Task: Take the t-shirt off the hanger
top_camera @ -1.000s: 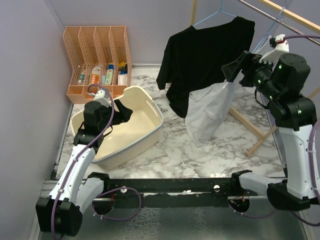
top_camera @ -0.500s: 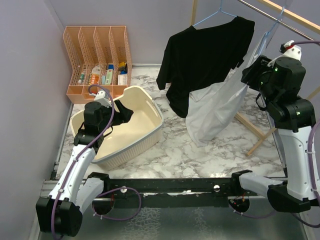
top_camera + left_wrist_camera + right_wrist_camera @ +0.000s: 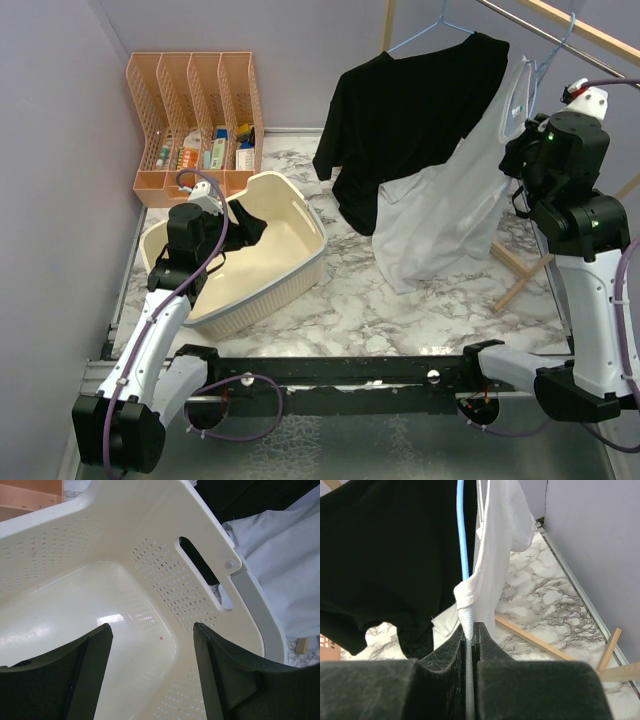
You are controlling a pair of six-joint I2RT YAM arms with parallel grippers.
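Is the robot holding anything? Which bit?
The right tool pinches the white t-shirt by a bunched fold at its edge, beside the blue hanger. The left tool holds nothing.

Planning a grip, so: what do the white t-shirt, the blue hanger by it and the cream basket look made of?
White t-shirt: soft matte fabric, probably cotton knit; it drapes and bunches.
Blue hanger: thin smooth rod, coated wire or plastic, unclear.
Cream basket: glossy moulded plastic, perforated walls.
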